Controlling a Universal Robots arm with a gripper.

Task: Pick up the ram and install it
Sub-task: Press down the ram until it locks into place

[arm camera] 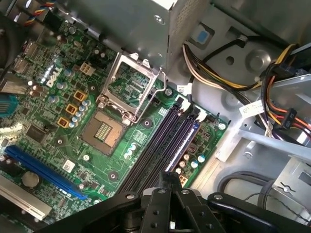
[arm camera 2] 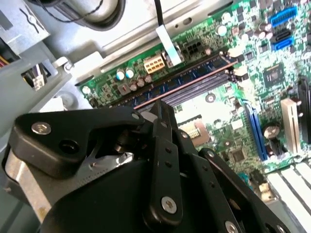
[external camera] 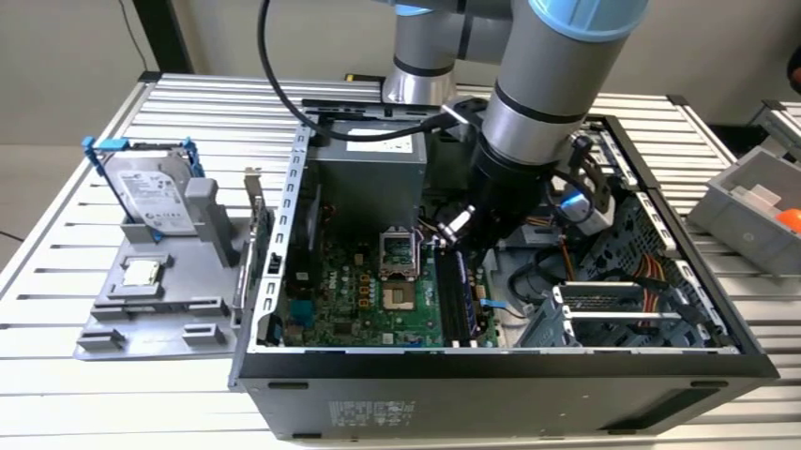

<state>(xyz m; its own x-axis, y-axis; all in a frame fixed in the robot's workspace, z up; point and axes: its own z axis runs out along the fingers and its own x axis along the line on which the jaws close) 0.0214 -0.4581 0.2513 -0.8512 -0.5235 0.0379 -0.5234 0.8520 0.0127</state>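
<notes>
Exterior view showed the arm reaching down into the open computer case (external camera: pixel 501 370), its gripper (external camera: pixel 447 234) low over the memory slots (external camera: pixel 457 305), at about three o'clock from the open processor socket (external camera: pixel 398 253). Both wrist views showed the fingers (arm camera 2: pixel 163 119) drawn together above the slots; I couldn't tell whether they pinched the ram. At nine o'clock outside the case, the hard drive (external camera: pixel 150 192) stood in its grey holder (external camera: pixel 157 319).
</notes>
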